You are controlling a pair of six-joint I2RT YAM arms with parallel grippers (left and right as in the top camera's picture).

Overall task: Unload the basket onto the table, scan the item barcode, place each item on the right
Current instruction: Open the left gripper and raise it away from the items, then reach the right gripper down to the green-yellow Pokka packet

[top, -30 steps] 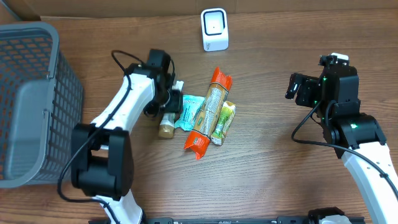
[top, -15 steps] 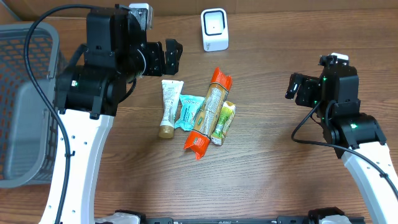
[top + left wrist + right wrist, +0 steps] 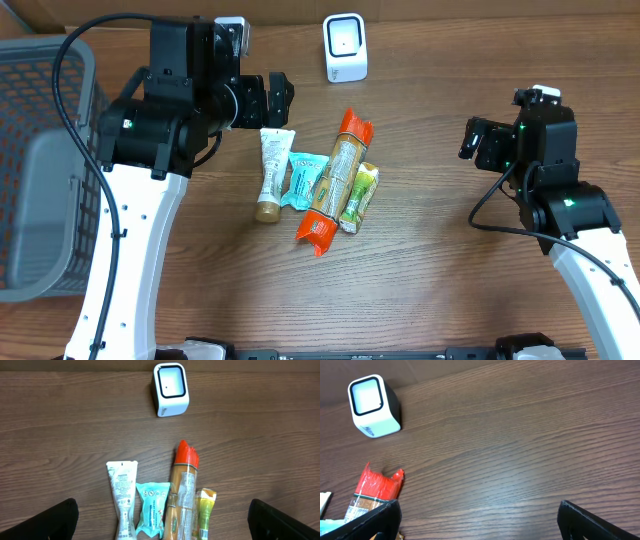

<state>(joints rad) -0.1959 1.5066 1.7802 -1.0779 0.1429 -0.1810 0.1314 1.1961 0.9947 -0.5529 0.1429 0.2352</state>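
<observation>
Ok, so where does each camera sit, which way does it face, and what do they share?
Overhead: fixed above the table, looking straight down; left arm and right arm show, left claw and right claw open.
Left wrist: on the left arm, looking down over the packets toward the scanner; its fingertips fill the bottom corners.
Right wrist: on the right arm, looking across the table at the scanner; fingertips in bottom corners.
Shared: all see the scanner and the orange-ended packet.

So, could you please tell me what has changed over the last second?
The left pincer opened, let go of the white tube and rose clear of the table; the tube lies flat beside the teal packet. The right pincer, scanner and basket stayed put.
</observation>
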